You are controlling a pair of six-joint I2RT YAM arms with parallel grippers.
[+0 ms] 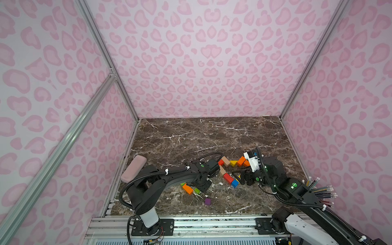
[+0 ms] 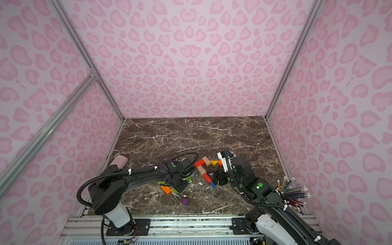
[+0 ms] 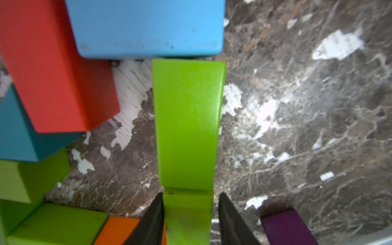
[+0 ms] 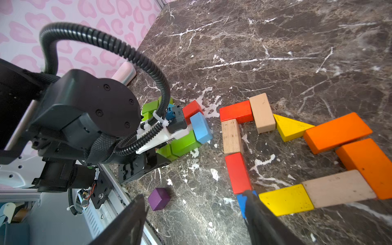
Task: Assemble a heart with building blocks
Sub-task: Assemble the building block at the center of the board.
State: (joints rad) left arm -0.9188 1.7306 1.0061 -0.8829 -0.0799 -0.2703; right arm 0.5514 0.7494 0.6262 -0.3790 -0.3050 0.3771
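**Blocks laid out as a heart, left claw at a green brick**

Blocks (image 4: 238,171) lie flat in a heart-shaped ring on the marble table (image 1: 212,135), just ahead of the right gripper (image 4: 195,194). The ring holds two red, three tan, two orange and one yellow brick, a yellow wedge (image 4: 290,127), and a blue cube (image 4: 240,200) at the tip. The right gripper's jaws stand wide apart with nothing between them. One fingertip overlaps the blue cube in the right wrist view, and whether they touch cannot be told. A purple cube (image 4: 159,198) sits alone near the table's front edge.

A second cluster of green, red, blue and orange blocks lies under the left arm (image 1: 169,180). In the left wrist view the left gripper (image 3: 191,194) straddles the near end of a green brick (image 3: 187,123) lying flat. One finger is against its side and a sliver of table shows beside the other, so the jaws are slightly apart rather than clamped. The brick's far end butts another green brick, which meets a blue brick (image 3: 148,27), with a red brick (image 3: 55,70) just beside that. In both top views the arm hides most of this cluster, though an orange brick (image 1: 187,188) shows.
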